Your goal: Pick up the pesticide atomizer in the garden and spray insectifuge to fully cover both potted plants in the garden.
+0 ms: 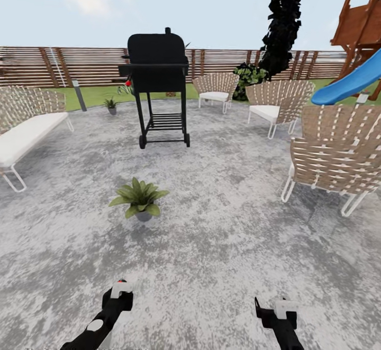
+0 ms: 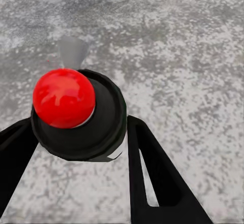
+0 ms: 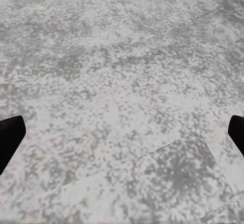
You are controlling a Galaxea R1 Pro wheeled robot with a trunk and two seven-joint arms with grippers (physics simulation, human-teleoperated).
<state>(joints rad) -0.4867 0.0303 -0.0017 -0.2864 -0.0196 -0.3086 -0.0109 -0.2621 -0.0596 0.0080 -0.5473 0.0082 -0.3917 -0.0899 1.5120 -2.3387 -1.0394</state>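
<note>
Garden, stone patio (image 1: 222, 218): grey mottled paving underfoot, lawn strip and brown slatted fence (image 1: 79, 64) at the far side.

Left tool (image 2: 76, 148): closed on the pesticide atomizer (image 2: 76, 115). In the left wrist view the bottle's round red top and dark body sit between the two black fingers (image 2: 152, 173), seen end-on above the paving. In the head view the left tool (image 1: 120, 293) sits low at the left, a spot of red showing at its tip.

Right tool (image 1: 275, 310): open and empty. The right wrist view shows its two dark fingertips (image 3: 10, 137) at opposite edges, wide apart, bare paving between them.

Potted plant, broad-leaved (image 1: 139, 197): in a small pale grey pot, upright on the patio, ahead of the left tool and apart from it.

Potted plant, thinner (image 1: 110, 104): small, in a grey pot, at the far patio edge near the lawn, left of the grill.

Black grill (image 1: 157, 85): wheeled, lid shut, standing mid-patio beyond the broad-leaved plant; a red knob at its left side.

Seating: woven bench with white cushion (image 1: 26, 128) at the left; woven chairs (image 1: 275, 104) at the far side and right.

Play frame with blue slide (image 1: 349, 83): far right. Dark tall tree (image 1: 283, 19) in front of the fence line.
</note>
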